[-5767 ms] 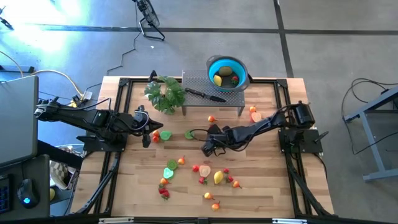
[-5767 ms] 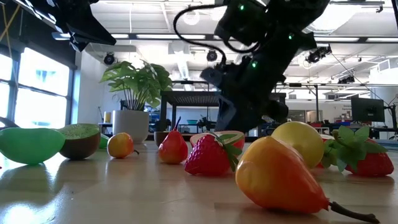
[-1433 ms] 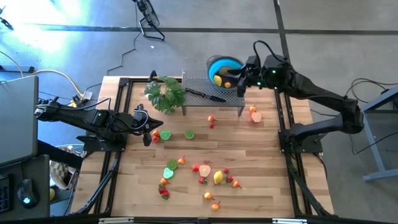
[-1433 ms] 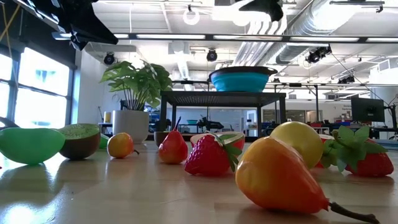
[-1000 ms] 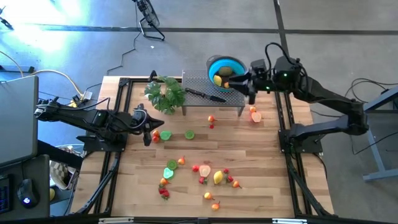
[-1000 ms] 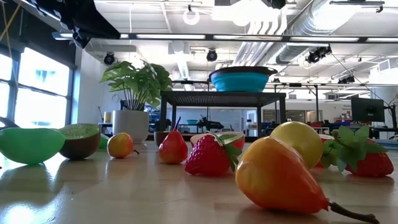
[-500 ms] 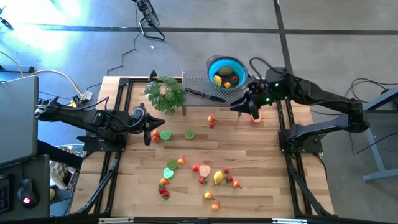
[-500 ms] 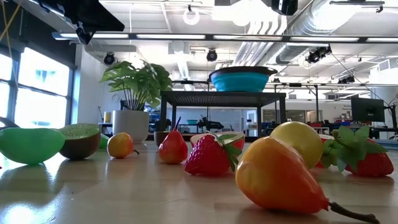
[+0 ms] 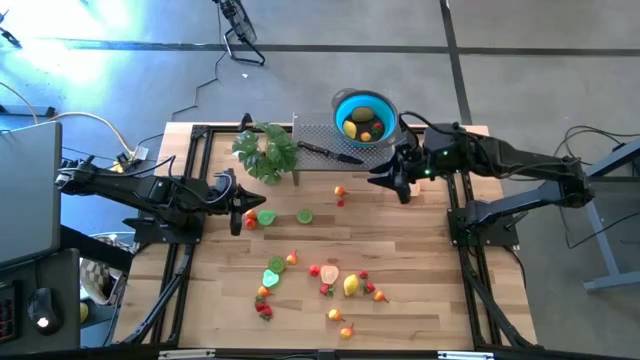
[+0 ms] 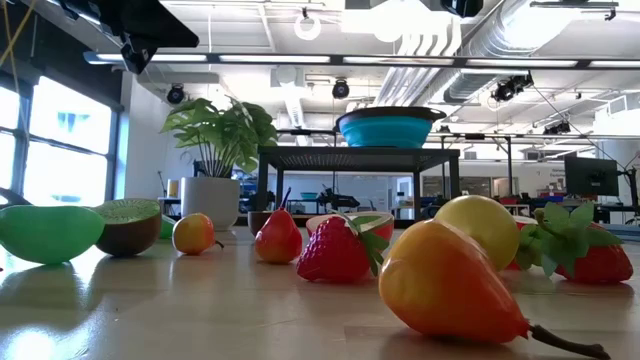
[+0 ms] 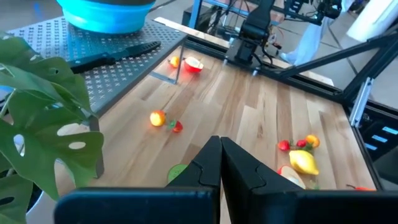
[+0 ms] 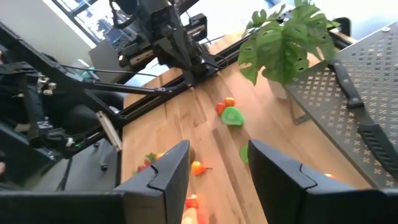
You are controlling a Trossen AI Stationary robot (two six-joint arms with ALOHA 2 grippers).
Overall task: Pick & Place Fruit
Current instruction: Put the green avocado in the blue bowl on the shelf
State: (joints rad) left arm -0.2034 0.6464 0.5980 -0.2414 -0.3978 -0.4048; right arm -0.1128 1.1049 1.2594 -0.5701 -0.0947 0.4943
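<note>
Overhead, my right claw (image 9: 388,181) hangs above table's (image 9: 430,290) right rear, beside metal rack (image 9: 318,152), at about 4 o'clock from blue bowl (image 9: 364,116); fingers spread, nothing between them. Left claw (image 9: 237,203) waits at table's left side, fingers pressed together, empty. Fruit (image 9: 350,285) mostly scattered across front middle of table; few pieces sit inside bowl atop rack. Leafy plant (image 9: 266,150) stands at rack's 9 o'clock.

Wooden table (image 9: 420,270), scattered fruit (image 9: 340,283), metal rack (image 9: 345,160), plant (image 9: 266,150)
</note>
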